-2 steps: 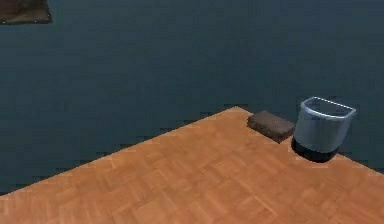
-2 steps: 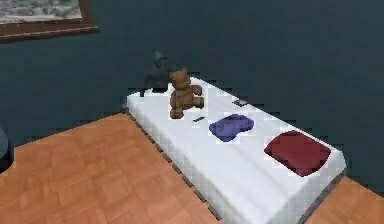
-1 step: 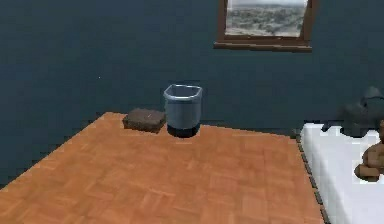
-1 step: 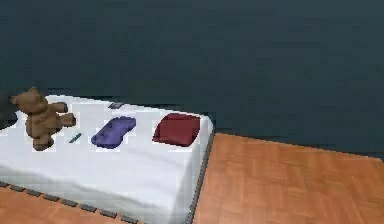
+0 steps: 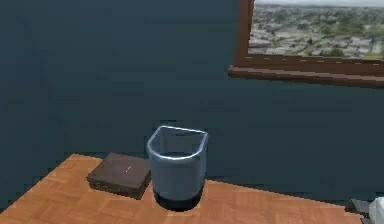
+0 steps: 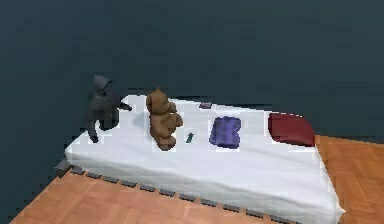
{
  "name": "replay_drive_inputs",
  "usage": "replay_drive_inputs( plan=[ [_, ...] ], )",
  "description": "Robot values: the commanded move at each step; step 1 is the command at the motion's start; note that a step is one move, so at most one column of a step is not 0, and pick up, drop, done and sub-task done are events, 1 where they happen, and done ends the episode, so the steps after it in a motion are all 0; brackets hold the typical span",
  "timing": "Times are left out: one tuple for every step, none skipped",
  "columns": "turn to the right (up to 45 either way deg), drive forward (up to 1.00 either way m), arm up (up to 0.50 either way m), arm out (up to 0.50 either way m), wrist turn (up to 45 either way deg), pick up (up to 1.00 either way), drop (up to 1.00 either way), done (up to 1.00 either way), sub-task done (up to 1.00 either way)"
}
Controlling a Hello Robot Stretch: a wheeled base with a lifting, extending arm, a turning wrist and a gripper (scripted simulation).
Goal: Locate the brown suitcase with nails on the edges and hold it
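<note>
A flat, dark brown case (image 5: 120,174) lies on the wooden floor against the dark blue wall, at the forward view's lower left. It has a lighter rim, and I cannot make out nails on its edges. Its right side sits just behind a blue-grey bin (image 5: 178,165).
A wood-framed window (image 5: 315,30) is at the forward view's upper right, and a pale object (image 5: 366,208) pokes in at the bottom right corner. In the arm side view, a white bed (image 6: 250,175) carries a brown teddy bear (image 6: 163,118), a dark grey figure (image 6: 103,105), a purple cushion (image 6: 227,131) and a red pillow (image 6: 290,127).
</note>
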Motion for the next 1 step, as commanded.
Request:
replay_drive_inputs(
  plan=[
    [0.0,0.4,0.0,0.0,0.0,0.0,0.0,0.0,0.0]
  ],
)
